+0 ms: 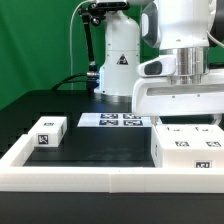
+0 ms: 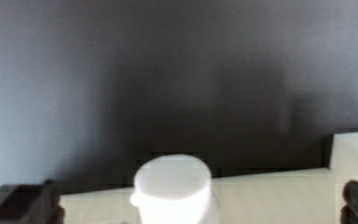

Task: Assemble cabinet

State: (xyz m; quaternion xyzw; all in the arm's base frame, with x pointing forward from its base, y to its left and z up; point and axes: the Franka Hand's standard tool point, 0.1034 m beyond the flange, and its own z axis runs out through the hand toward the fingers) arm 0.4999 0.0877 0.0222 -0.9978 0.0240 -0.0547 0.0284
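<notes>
Background: a green curtain [image 1: 40, 40] hangs behind a black table [image 1: 100, 150].
Border: a low white border wall [image 1: 80, 178] runs along the near edge of the table and up the exterior view's left side.
Marker board: the marker board [image 1: 121, 120] lies flat at the far middle of the table, in front of the arm's base [image 1: 118, 62].
Cabinet body: the cabinet body [image 1: 185, 148], the largest white piece, stands on the table at the exterior view's right, close to the near border wall. Tags show on its top and front faces.
Small block: a small white block [image 1: 48, 132] with tags sits at the exterior view's left, well apart from the cabinet body.
Arm: the white arm [image 1: 182, 40] reaches down just behind the cabinet body.
Tool: in the wrist view the tool [image 2: 190, 203] is spread wide, with one dark fingertip [image 2: 25, 205] at each edge of the picture. It is gripping nothing.
Between the fingers: a rounded white piece [image 2: 172, 188] stands over a pale surface and touches neither finger. Which part it is cannot be told from the blur.
</notes>
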